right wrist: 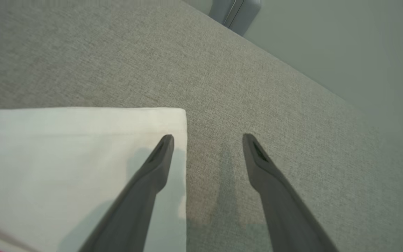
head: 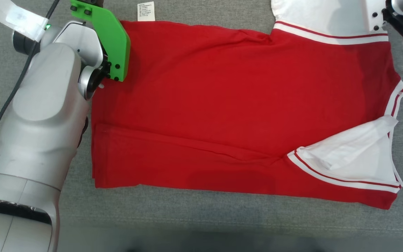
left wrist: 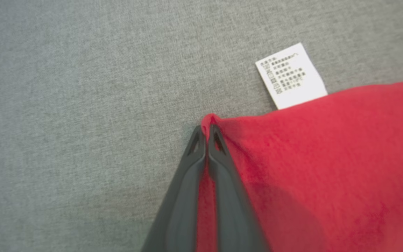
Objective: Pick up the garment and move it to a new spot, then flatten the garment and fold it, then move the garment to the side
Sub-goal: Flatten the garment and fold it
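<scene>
Now | left claw [left wrist: 206, 131] pinched tight on red garment [head: 222, 105] corner | right claw [right wrist: 208, 140] spread wide, empty, over white sleeve [right wrist: 82, 157] edge

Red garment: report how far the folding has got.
Done: the garment lies flat on the grey surface, its near edge and one sleeve folded in. In hand: left fingers are shut on the far corner near the care label; right fingers hang open over the other white sleeve. Left: grip there, finish folding, move aside.

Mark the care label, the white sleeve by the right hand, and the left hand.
care label [left wrist: 291, 76], left wrist view, its printed face.
white sleeve [right wrist: 65, 150], right wrist view, flat cloth near its corner.
left hand [left wrist: 206, 130], left wrist view, between fingertips shut on the red shirt [left wrist: 327, 168].
</scene>
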Controlling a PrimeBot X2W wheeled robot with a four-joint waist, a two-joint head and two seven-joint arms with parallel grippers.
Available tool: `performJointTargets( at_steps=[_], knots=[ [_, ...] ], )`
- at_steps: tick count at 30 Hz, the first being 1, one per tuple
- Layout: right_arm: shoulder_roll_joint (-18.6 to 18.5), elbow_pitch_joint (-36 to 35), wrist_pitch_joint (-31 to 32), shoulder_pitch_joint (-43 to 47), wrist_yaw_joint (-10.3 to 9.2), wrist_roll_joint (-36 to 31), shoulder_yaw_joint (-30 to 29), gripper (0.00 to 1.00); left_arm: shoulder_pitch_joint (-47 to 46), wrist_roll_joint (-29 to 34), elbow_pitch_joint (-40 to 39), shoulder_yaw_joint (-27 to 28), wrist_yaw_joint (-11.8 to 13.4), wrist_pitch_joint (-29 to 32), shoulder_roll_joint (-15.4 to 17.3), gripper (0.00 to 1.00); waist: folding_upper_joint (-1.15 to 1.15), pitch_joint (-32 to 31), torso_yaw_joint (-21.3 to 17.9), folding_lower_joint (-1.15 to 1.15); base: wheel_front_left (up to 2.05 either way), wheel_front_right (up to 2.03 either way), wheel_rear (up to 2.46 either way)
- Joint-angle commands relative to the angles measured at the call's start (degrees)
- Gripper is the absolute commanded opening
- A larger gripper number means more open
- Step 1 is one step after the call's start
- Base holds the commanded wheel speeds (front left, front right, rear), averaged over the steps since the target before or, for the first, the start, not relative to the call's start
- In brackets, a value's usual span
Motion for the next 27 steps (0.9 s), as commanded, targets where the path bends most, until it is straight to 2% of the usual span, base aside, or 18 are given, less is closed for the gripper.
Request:
performJointTargets(
  at_steps=[1, 6, 12, 15, 16, 18, 20, 23, 24, 25, 26, 27],
  knots=[
    [0.1, 1.85, -0.58, -1.89, -0.05, -0.25, 0.39, 1.0, 0.48, -0.63, 1.67, -1.43, -0.7, -0.29, -2.13, 0.0, 0.0, 1.28, 1.89, 0.0, 0.0, 0.0, 0.0],
    [0.46, 5.74, 0.15, -4.03, -0.05, -0.38, -0.42, 1.0, -0.83, -1.33, 2.54, -2.85, -0.94, -1.66, -4.43, 0.0, 0.0, 2.44, 3.7, 0.0, 0.0, 0.0, 0.0],
    [1.37, 9.94, 0.54, -5.01, -0.02, -0.23, -1.33, 1.0, -2.53, -2.19, 3.44, -4.19, -0.97, -3.03, -5.59, 0.0, 0.0, 3.7, 4.9, 0.0, 0.0, 0.0, 0.0],
    [2.26, 12.53, 2.47, -4.28, -0.02, -0.01, -1.51, 0.62, -2.89, -2.51, 4.22, -4.77, -0.99, -3.36, -5.72, 0.0, 0.0, 3.95, 4.94, 0.0, 0.0, 0.0, 0.0],
    [2.51, 13.41, 3.12, -4.08, -0.02, 0.46, -2.08, 0.57, -2.91, -2.7, 4.51, -4.97, -0.98, -3.45, -5.79, 0.0, 0.0, 3.94, 4.91, 0.0, 0.0, 0.0, 0.0],
    [2.69, 14.31, 3.93, -3.77, -0.02, 0.67, -2.42, 0.56, -2.9, -2.88, 4.82, -5.22, -1.0, -3.35, -5.83, 0.0, 0.0, 3.91, 4.87, 0.0, 0.0, 0.0, 0.0],
    [3.09, 16.02, 5.95, -2.98, -0.01, 1.42, -2.97, 0.44, -3.0, -3.18, 5.24, -5.53, -1.02, -3.58, -5.8, 0.0, 0.0, 3.8, 4.76, 0.0, 0.0, 0.0, 0.0],
    [2.8, 18.07, 8.6, -2.51, -0.02, 1.58, -3.81, 0.38, -3.26, -3.49, 5.95, -6.01, -1.05, -3.74, -5.47, 0.0, 0.0, 3.53, 4.43, 0.0, 0.0, 0.0, 0.0],
    [2.74, 18.31, 9.09, -2.53, -0.04, 1.43, -3.79, 0.31, -3.33, -3.68, 6.1, -6.15, -1.06, -3.67, -5.41, 0.0, 0.0, 3.41, 4.34, 0.0, 0.0, 0.0, 0.0],
    [2.52, 18.53, 9.17, -2.62, -0.07, 1.22, -4.05, 0.05, -3.36, -3.7, 6.21, -6.31, -1.06, -3.75, -5.27, 0.0, 0.0, 3.25, 4.23, 0.0, 0.0, 0.0, 0.0],
    [2.43, 18.5, 9.11, -2.62, -0.1, 1.05, -4.21, 0.0, -3.38, -3.71, 6.37, -6.39, -1.07, -3.85, -5.15, 0.0, 0.0, 3.07, 4.11, 0.0, 0.0, 0.0, 0.0],
    [2.41, 18.26, 8.85, -2.61, -0.1, 0.96, -4.28, 0.0, -3.45, -3.98, 6.56, -6.47, -1.07, -3.77, -5.03, 0.0, 0.0, 2.96, 4.0, 0.0, 0.0, 0.0, 0.0]
  ],
)
